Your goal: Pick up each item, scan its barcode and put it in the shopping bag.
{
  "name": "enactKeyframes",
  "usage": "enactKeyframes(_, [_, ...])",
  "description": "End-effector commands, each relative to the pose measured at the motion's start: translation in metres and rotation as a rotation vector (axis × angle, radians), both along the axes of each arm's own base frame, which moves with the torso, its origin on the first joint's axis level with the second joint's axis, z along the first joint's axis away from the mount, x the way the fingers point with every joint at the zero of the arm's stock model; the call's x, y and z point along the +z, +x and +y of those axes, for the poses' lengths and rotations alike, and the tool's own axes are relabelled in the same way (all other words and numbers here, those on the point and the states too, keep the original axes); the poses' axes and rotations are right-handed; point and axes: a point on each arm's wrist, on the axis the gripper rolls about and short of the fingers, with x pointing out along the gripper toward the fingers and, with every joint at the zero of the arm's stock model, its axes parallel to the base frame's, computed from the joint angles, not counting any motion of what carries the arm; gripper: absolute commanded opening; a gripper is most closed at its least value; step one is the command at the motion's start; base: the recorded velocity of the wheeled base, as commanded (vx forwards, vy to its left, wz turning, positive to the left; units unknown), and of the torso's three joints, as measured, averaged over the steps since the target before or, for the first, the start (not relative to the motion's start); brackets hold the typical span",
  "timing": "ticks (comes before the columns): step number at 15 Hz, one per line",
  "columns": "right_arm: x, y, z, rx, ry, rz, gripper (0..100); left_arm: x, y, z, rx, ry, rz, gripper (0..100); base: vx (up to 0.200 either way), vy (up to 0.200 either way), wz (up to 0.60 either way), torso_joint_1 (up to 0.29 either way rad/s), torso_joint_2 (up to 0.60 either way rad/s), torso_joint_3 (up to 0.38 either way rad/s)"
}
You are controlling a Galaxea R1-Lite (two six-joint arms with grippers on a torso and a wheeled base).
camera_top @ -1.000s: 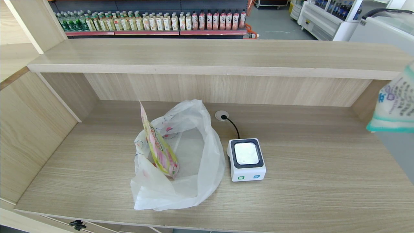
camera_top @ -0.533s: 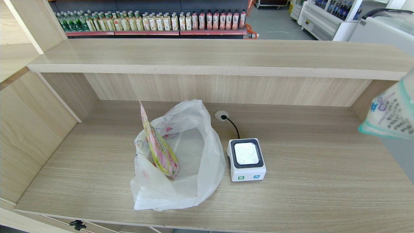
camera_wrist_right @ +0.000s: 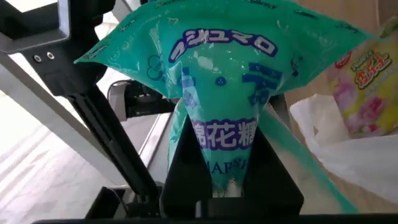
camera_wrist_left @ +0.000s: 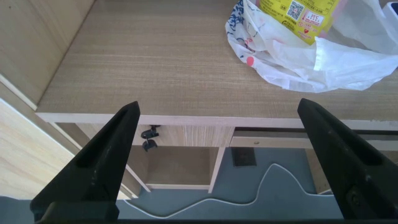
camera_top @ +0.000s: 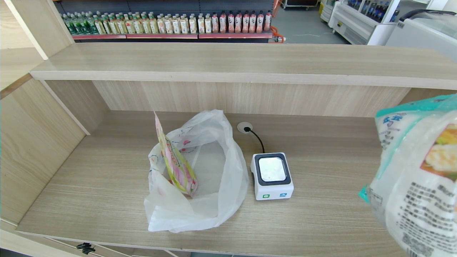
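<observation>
A white plastic shopping bag (camera_top: pixel 214 185) lies open on the wooden counter (camera_top: pixel 339 200), with a pink and yellow snack packet (camera_top: pixel 176 164) standing in it. To its right sits the white barcode scanner (camera_top: pixel 272 175), glass face up. A teal and white packet (camera_top: pixel 417 171) hangs above the counter's right end, close to the head camera. In the right wrist view my right gripper (camera_wrist_right: pixel 227 171) is shut on this teal packet (camera_wrist_right: pixel 217 62). My left gripper (camera_wrist_left: pixel 217 162) is open and holds nothing, off the counter's front edge, near the shopping bag (camera_wrist_left: pixel 311 56).
A black cable runs from the scanner to a grommet hole (camera_top: pixel 245 127) at the back. A raised ledge (camera_top: pixel 235 60) and a side wall (camera_top: pixel 32 142) enclose the counter at the back and left. A small black drawer key (camera_wrist_left: pixel 148 137) sits under the front edge.
The teal packet has swung in from the far right edge, towards the camera and lower, and now looms much larger over the counter's right end. The bag and scanner have not moved.
</observation>
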Motion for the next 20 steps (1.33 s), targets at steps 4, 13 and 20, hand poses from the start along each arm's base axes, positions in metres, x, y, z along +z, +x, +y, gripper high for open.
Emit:
enactKeyframes(4, [-0.005, 0.017, -0.003, -0.069, 0.031, -0.311, 0, 0.000, 0.000, 0.000, 0.000, 0.000, 0.000, 100, 0.000, 0.000, 0.00, 0.000, 0.00, 0.000])
enactKeyframes(13, [0.011, -0.014, -0.033, -0.235, 0.014, -0.380, 0, 0.000, 0.000, 0.000, 0.000, 0.000, 0.000, 100, 0.000, 0.000, 0.00, 0.000, 0.00, 0.000])
enactKeyframes(20, [0.028, 0.000, -0.050, -0.361, -0.023, -0.164, 0, 0.000, 0.000, 0.000, 0.000, 0.000, 0.000, 100, 0.000, 0.000, 0.00, 0.000, 0.00, 0.000])
